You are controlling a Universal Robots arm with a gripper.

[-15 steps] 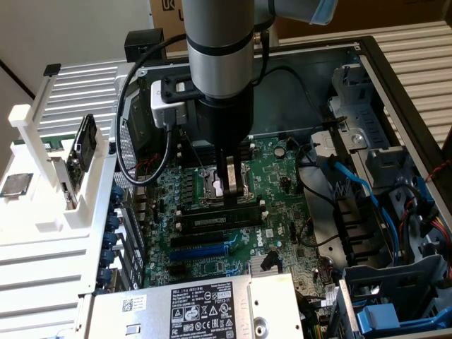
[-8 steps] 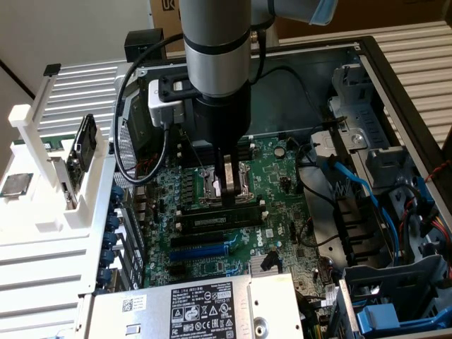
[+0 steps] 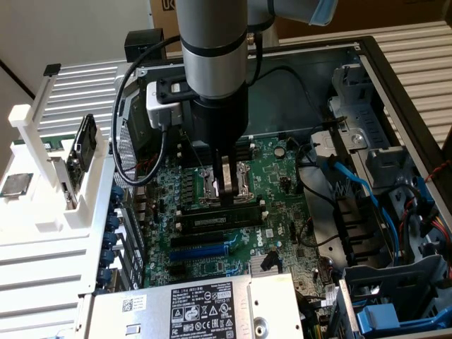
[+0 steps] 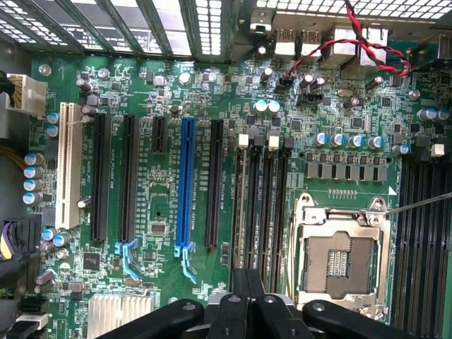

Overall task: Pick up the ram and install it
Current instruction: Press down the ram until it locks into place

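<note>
The ram seems to be the long, narrow stick with a pale label that stands on edge in a memory slot on the motherboard, in the middle of the exterior view. It reads dark there, so this is my judgement. The gripper hangs straight down over it with its fingers pressed together and nothing pinched between them. The tips are at the stick's upper edge. I cannot tell whether they touch it.

A stick like this should be light and stiff, but fragile. It is a thin board with chips and a contact edge that should not be bent or scraped. The safest hold is likely across the two flat faces near the middle of its length. Any push should go squarely on the top edge so it does not tilt in the slot.

The space around it is tight. The open CPU socket sits just behind the fingers, and its exposed pins are easily harmed. In the wrist view, the gripper is above the black memory slots, with the socket just beside them. Toward the lower part of the exterior view are a blue slot and the power supply. Blue cables hang at the exterior view's right, well apart.
</note>
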